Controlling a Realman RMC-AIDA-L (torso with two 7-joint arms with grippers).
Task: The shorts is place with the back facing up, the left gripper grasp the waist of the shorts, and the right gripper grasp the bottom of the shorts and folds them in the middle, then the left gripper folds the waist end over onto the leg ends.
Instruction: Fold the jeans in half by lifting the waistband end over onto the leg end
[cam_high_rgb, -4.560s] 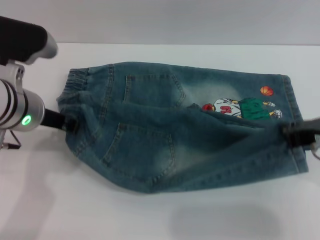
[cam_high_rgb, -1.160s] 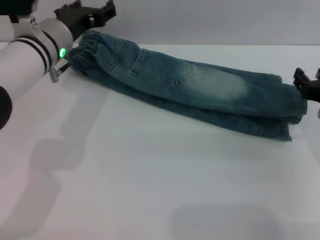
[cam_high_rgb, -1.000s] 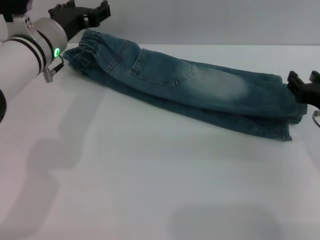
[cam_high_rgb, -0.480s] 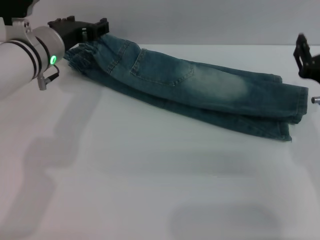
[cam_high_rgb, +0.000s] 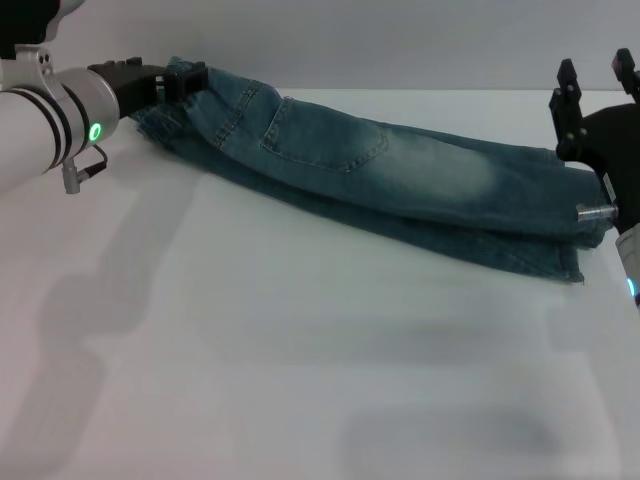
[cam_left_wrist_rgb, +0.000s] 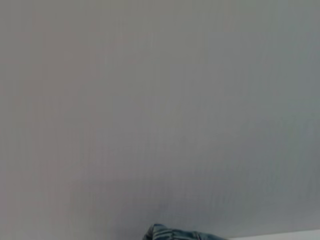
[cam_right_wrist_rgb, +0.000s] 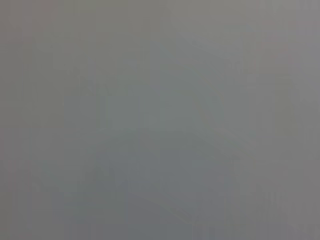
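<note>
The blue denim shorts (cam_high_rgb: 380, 165) lie folded lengthwise in a long strip across the white table (cam_high_rgb: 300, 350), one back pocket (cam_high_rgb: 325, 135) facing up. The gathered waist (cam_high_rgb: 160, 115) is at the far left, and my left gripper (cam_high_rgb: 160, 80), with its green light, has its black prongs closed in on that band. The leg ends (cam_high_rgb: 570, 235) lie at the right. Just beyond them my right gripper (cam_high_rgb: 595, 85) is lifted off the denim, prongs spread and holding nothing. A sliver of denim (cam_left_wrist_rgb: 175, 234) shows in the left wrist view.
A plain grey wall stands behind the table's back edge (cam_high_rgb: 450, 90). The right wrist view shows only grey. Bare white table lies in front of the shorts.
The shorts went from spread flat to folded lengthwise. Within the last second my left gripper sank onto the waist and its prongs narrowed, while my right gripper let go of the leg ends and rose.
</note>
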